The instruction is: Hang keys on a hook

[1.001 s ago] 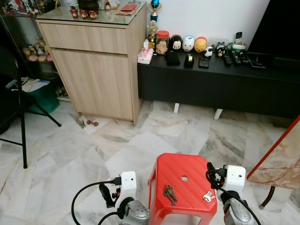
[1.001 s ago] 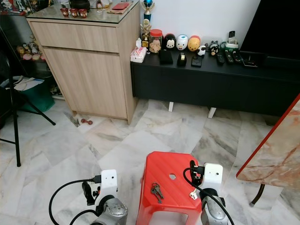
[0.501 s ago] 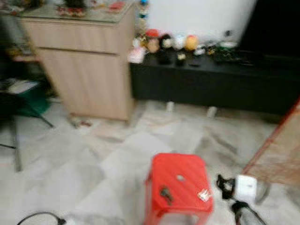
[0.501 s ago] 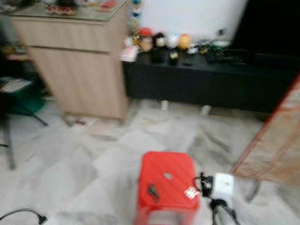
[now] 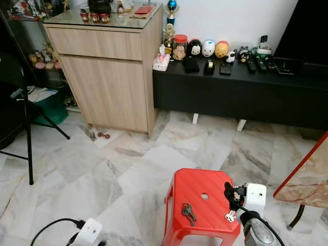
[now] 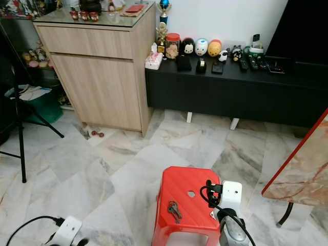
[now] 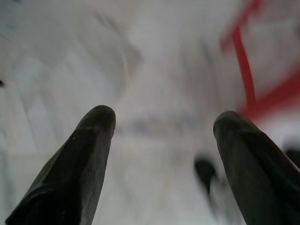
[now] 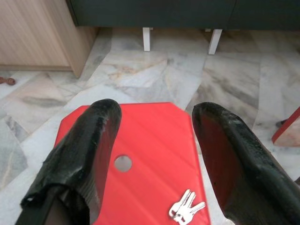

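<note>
A red plastic stool (image 5: pixel 202 192) is seen on the marble floor (image 5: pixel 128 164) directly ahead. Two sets of keys lie on its seat: a dark bunch of keys (image 5: pixel 187 212) toward the near-left part of the seat, and a silver set of keys (image 8: pixel 185 212) near the right edge. The two sets are well apart, with the seat's centre hole between and beyond them.

The right gripper (image 8: pixel 157 136) is held above the near edge of the stool, fingers spread wide with nothing between them; the silver keys lie below, untouched. The left gripper (image 7: pixel 161 122) is likewise spread and empty, pointed at the floor beside what appears to be a red stool leg, though that view is blurred.

A wooden cabinet (image 5: pixel 110 72) and a low black console (image 5: pixel 236 92) carrying small figurines are noted against the far wall. No hook can be made out.
</note>
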Controlling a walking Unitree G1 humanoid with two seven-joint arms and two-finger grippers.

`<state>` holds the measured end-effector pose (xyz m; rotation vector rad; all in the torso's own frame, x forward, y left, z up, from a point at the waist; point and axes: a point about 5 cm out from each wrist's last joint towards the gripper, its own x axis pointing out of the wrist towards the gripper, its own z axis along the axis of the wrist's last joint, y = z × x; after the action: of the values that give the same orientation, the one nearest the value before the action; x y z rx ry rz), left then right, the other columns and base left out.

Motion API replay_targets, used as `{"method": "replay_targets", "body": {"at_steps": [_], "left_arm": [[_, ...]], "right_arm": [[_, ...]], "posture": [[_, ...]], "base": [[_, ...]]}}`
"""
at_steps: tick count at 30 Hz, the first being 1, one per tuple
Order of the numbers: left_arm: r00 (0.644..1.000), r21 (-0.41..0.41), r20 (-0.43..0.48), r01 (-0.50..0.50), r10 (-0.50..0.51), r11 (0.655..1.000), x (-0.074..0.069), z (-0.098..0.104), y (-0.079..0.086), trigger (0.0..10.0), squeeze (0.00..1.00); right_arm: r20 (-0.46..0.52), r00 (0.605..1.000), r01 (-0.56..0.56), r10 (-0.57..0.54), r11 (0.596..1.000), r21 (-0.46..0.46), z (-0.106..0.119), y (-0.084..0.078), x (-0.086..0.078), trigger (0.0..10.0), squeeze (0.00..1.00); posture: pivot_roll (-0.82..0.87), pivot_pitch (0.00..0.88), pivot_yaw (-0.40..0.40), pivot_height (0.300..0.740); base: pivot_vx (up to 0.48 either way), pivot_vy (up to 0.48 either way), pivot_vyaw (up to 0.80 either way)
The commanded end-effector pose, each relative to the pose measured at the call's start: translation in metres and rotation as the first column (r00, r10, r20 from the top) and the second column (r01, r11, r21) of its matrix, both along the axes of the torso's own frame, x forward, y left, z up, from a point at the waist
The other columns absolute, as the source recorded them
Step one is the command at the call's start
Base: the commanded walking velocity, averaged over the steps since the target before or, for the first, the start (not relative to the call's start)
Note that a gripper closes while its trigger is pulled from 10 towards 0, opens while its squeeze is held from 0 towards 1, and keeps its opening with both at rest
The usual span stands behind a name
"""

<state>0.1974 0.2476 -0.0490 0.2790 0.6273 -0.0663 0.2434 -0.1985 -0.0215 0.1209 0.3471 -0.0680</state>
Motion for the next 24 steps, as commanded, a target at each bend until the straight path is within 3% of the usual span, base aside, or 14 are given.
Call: {"method": "replay_targets", "body": {"at_steps": [1,4,7,12,13,14,15,17,24], "left_arm": [[0.992,-0.023,0.124,-0.032,0.035,0.999,0.009,0.014,0.007,10.0,0.0],[0.958,-0.023,0.281,0.06,-0.051,0.998,0.018,0.036,0.001,10.0,0.0],[0.933,-0.024,0.349,0.098,-0.084,0.995,0.017,0.047,-0.002,10.0,0.0],[0.85,-0.017,0.493,0.223,-0.185,0.975,0.011,0.087,-0.017,10.0,0.0],[0.816,-0.006,0.537,0.259,-0.215,0.966,0.014,0.102,-0.026,10.0,0.0],[0.816,-0.006,0.537,0.259,-0.215,0.966,0.014,0.102,-0.026,10.0,0.0],[0.787,0.006,0.572,0.28,-0.233,0.96,0.016,0.115,-0.033,10.0,0.0],[0.778,0.008,0.585,0.276,-0.228,0.961,0.017,0.121,-0.034,10.0,0.0],[0.828,-0.067,0.548,0.185,-0.119,0.981,0.007,0.118,-0.038,10.0,0.0]], "right_arm": [[0.03,1.0,0.003,-0.003,1.0,-0.003,0.007,-0.003,0.006,10.0,0.0],[0.028,1.0,-0.002,0.002,1.0,-0.009,0.007,-0.005,0.007,10.0,0.0],[0.028,1.0,-0.004,0.005,1.0,-0.013,0.007,-0.008,0.006,10.0,0.0],[0.053,0.998,-0.015,0.017,0.999,-0.03,0.012,-0.016,0.006,10.0,0.0],[0.057,0.998,-0.017,0.019,0.999,-0.035,0.013,-0.019,0.007,10.0,0.0],[0.057,0.998,-0.017,0.019,0.999,-0.035,0.013,-0.019,0.007,10.0,0.0],[0.064,0.998,-0.02,0.023,0.999,-0.043,0.016,-0.022,0.009,10.0,0.0],[0.067,0.997,-0.022,0.025,0.999,-0.046,0.017,-0.023,0.01,10.0,0.0],[0.08,0.997,-0.017,0.022,0.998,-0.058,0.023,-0.03,0.013,10.0,0.0]], "posture": [[0.08,0.0,-0.066,0.74],[0.09,0.0,-0.069,0.74],[0.09,0.0,-0.07,0.74],[0.09,0.0,-0.078,0.74],[0.1,0.0,-0.083,0.74],[0.1,0.0,-0.083,0.74],[0.1,0.0,-0.089,0.74],[0.1,0.0,-0.089,0.74],[0.07,0.0,-0.091,0.74]], "base": [[0.0,0.0,0.0],[0.0,0.0,0.0],[0.0,0.0,0.0],[0.0,0.0,0.0],[0.0,0.0,0.0],[0.0,0.0,0.0],[0.0,0.0,0.0],[0.0,0.0,0.0],[0.0,0.0,0.0]]}}
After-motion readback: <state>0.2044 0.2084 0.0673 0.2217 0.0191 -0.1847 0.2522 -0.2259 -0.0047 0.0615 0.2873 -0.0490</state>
